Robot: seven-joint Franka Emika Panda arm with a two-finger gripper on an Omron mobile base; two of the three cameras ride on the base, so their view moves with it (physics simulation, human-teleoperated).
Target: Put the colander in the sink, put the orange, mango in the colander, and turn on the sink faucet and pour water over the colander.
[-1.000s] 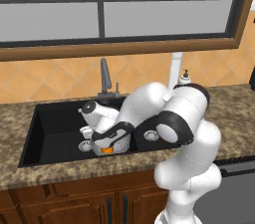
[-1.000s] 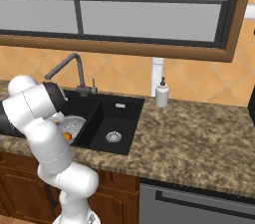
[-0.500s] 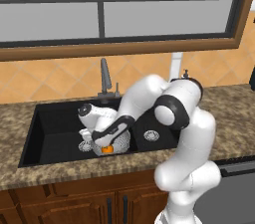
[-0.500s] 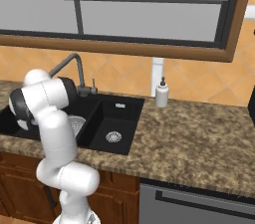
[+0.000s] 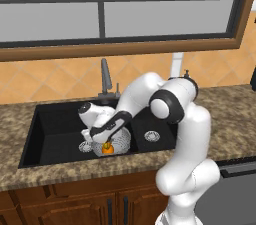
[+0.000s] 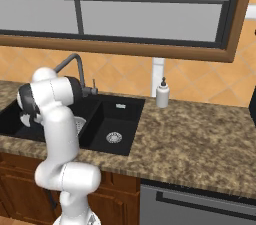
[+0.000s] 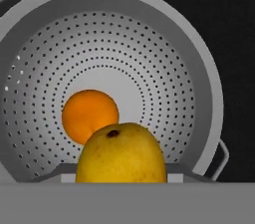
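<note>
The silvery perforated colander (image 7: 149,44) sits in the left basin of the black sink (image 5: 55,129). The orange (image 7: 89,116) lies on the colander's bottom; it also shows as a bright spot under my hand (image 5: 106,147). The yellow-green mango (image 7: 122,156) hangs just above the colander's near rim, close to the camera and covering my fingertips. My gripper (image 5: 102,138) reaches down over the colander (image 5: 122,141), shut on the mango. The dark curved faucet (image 5: 105,76) stands behind the basin, its spout (image 6: 70,64) arching over the sink (image 6: 120,114).
The right basin has a round silver drain (image 6: 114,137). A white soap dispenser (image 6: 162,94) stands on the speckled stone counter (image 6: 200,134) behind the sink's right end. A window runs along the wall above. My own arm leans across both basins.
The arm's elbow and upper links have swung left toward the left basin. The hand has stayed over the colander with the mango, and the orange has not moved.
</note>
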